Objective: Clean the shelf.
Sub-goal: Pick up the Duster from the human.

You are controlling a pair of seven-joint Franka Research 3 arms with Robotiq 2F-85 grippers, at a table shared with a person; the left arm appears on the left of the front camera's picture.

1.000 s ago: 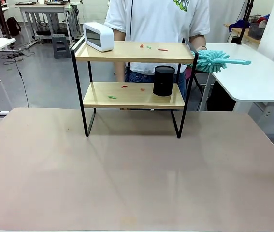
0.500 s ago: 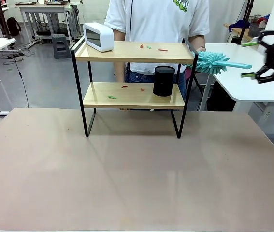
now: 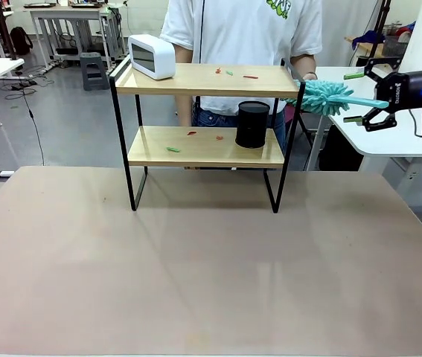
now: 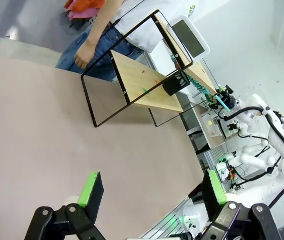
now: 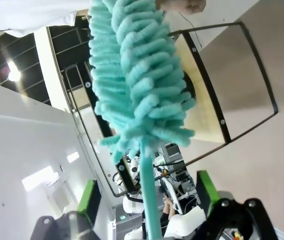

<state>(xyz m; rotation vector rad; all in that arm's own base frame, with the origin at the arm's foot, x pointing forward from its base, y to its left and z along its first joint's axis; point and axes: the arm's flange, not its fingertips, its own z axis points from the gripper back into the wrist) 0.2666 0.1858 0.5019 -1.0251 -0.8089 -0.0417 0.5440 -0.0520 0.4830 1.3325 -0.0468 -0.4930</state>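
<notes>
My right gripper has just swung in, spread astride the handle of the teal duster a person holds beside the shelf at the table's far side, so I judge a handover comes next; my left gripper is spread too.

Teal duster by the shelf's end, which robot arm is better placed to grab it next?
Right. The right gripper is open with the handle of the duster between its fingers, probably ready to close. The left gripper hangs open above the table, far from it.
</notes>
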